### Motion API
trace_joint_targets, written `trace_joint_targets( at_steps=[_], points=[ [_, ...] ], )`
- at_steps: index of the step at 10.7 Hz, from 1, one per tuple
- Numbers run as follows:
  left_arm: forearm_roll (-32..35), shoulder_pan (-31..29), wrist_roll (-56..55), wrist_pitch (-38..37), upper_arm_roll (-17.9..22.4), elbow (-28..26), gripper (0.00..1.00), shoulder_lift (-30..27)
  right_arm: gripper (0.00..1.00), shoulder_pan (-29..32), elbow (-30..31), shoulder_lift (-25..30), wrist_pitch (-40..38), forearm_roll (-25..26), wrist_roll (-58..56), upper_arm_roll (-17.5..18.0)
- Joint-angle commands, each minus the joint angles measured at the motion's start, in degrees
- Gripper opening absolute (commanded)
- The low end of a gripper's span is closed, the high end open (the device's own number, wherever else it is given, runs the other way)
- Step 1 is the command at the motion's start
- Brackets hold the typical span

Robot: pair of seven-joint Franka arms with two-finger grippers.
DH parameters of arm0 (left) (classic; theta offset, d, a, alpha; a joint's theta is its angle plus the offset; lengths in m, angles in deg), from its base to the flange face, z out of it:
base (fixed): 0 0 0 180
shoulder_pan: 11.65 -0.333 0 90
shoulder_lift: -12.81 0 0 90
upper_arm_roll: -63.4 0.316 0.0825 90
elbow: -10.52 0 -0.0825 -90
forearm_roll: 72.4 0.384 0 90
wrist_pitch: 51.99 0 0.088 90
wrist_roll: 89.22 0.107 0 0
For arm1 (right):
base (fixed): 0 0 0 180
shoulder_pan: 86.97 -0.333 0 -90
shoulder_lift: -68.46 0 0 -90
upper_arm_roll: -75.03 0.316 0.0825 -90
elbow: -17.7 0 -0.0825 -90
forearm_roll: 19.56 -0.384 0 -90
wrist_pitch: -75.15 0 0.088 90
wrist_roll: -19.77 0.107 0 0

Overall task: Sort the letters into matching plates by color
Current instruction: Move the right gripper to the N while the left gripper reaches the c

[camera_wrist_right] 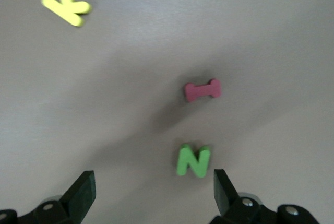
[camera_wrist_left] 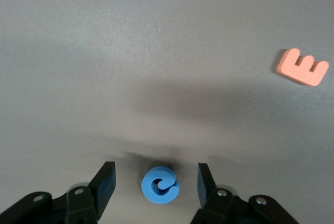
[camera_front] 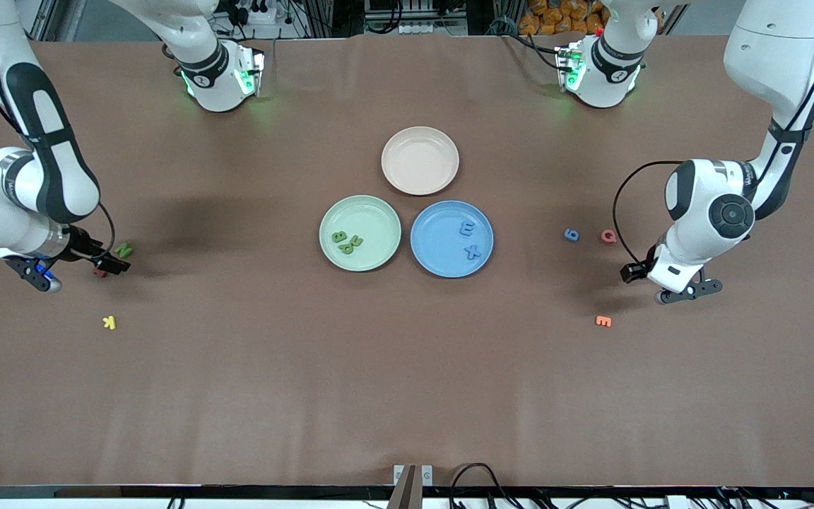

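Observation:
The pale green plate (camera_front: 372, 215) holds green letters (camera_front: 347, 242). The blue plate (camera_front: 435, 247) beside it holds a blue E (camera_front: 466, 227) and a blue X (camera_front: 473, 251). A green N (camera_front: 123, 249) lies at the right arm's end of the table. My right gripper (camera_front: 114, 265) is open just over it, with the N (camera_wrist_right: 193, 160) near one finger (camera_wrist_right: 223, 187). My left gripper (camera_front: 633, 272) is open and low. A round blue letter (camera_wrist_left: 160, 185) lies untouched between its fingers (camera_wrist_left: 104, 182) and is hidden in the front view. Another blue letter (camera_front: 571, 235) lies beside a red letter.
A beige-pink plate (camera_front: 420, 160) stands farther from the camera than the two plates. A red letter (camera_front: 608, 236) and an orange E (camera_front: 603, 321) lie near my left gripper. A dark red letter (camera_wrist_right: 202, 90) and a yellow K (camera_front: 109, 322) lie near my right gripper.

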Motion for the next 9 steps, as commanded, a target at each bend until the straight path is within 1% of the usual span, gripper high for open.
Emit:
trace_joint_targets(
  at_steps=[1,6,9],
  points=[
    [-1.7,0.3,0.5,1.2,0.5,-1.9,0.71,-2.1,1.00,2.5,4.4,1.5,3.9,0.1,-4.9,-0.5],
    [-1.7,0.4,0.4,1.2,0.2,-1.8,0.69,-2.1,1.00,2.7,6.4,1.6,6.0,-0.5,-5.0,-0.5],
    [-1.8,0.3,0.4,1.2,-0.3,-1.7,0.68,-2.4,1.00,2.3,7.6,1.9,5.9,-0.5,-5.0,-0.5]
  ],
)
